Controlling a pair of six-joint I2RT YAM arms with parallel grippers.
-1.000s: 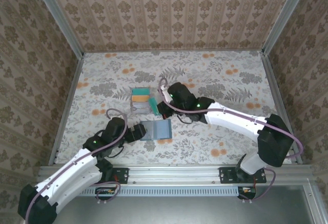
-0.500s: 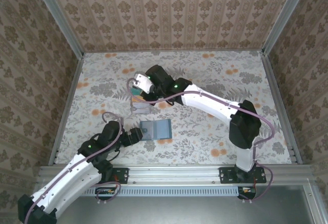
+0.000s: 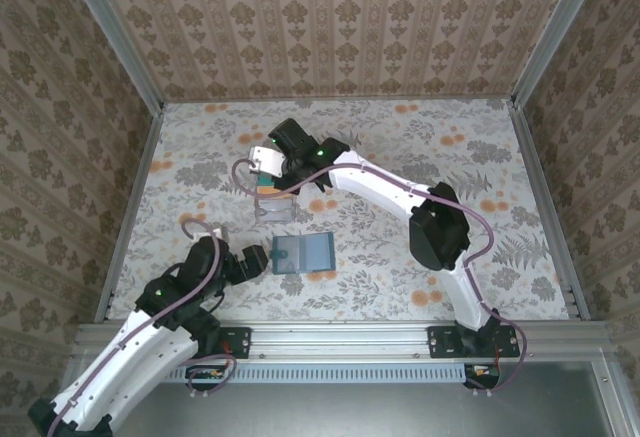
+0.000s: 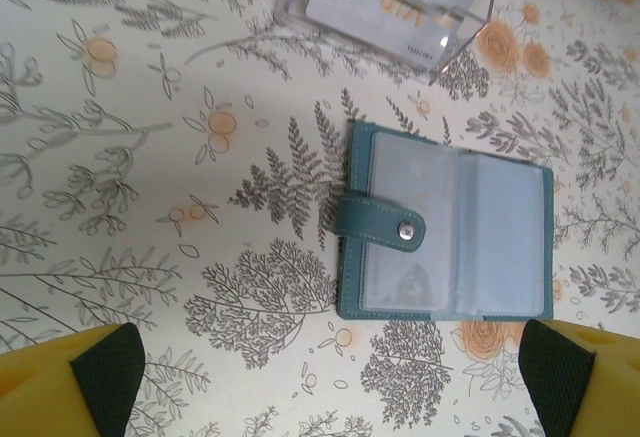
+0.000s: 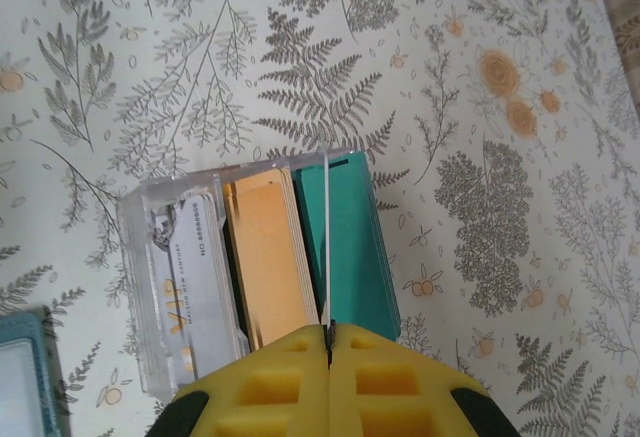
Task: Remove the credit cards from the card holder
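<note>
Left hand: the left hand (image 3: 252, 261) hovers just beside the holder's strap side, its fingers (image 4: 75, 382) wide apart and empty.
Right hand: the right hand (image 5: 328, 342) has its fingers together, clamped on a thin card (image 5: 326, 247) seen edge-on over the clear tray (image 5: 150, 257).
Tray: orange cards (image 5: 265, 257) and teal cards (image 5: 352, 247) stand on edge inside.
Card holder: the card holder (image 4: 445, 222) lies open and flat on the bench (image 4: 120, 207) near the tray. Its long axis runs left-right, and the strap tab (image 4: 375, 219) points at the left hand.
Risk: the held card may snag the tray wall or the stacked cards and tip the tray. Released too high, it could fall outside.
</note>
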